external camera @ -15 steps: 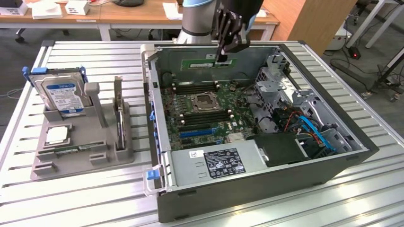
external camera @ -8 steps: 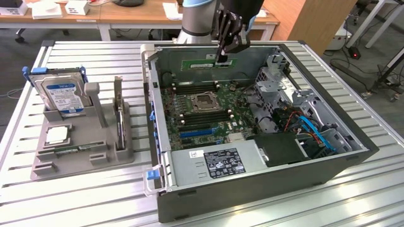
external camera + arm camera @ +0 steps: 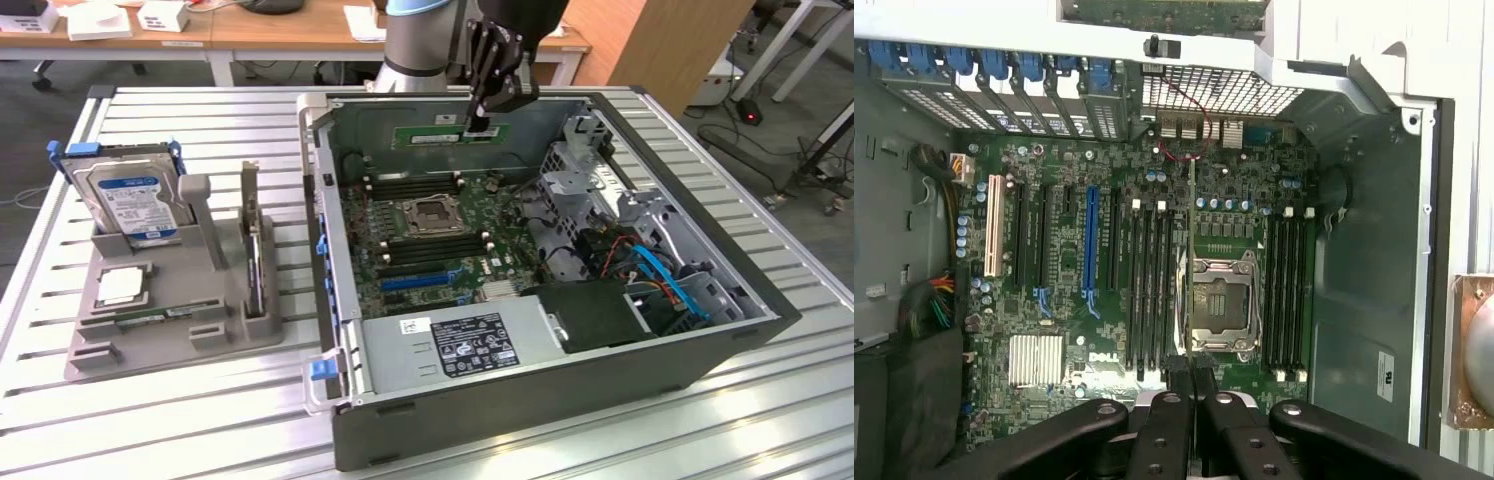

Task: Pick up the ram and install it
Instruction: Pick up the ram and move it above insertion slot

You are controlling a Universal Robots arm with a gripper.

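**Exterior view.** The gripper [image 3: 481, 122] hangs over the far end of the open computer case [image 3: 694, 370], jaws closed on the ram [image 3: 434, 132], a thin green circuit-board stick with a pale label. The stick stands on edge. Its long axis is level and extends from the jaws toward the exterior view's left, well above the motherboard [image 3: 501, 262]. The ribbed metal bench [image 3: 200, 110] also carries a grey moulded holder [image 3: 174, 330] with a silver hard drive [image 3: 134, 200].

**Wrist view.** The ram [image 3: 1192, 260] appears edge-on as a fine line running out from the black gripper [image 3: 1192, 385]. It is parallel to the long black memory slots [image 3: 1149, 290] and crosses the margin of the square metal processor socket [image 3: 1222, 310], just beside the nearest slot.
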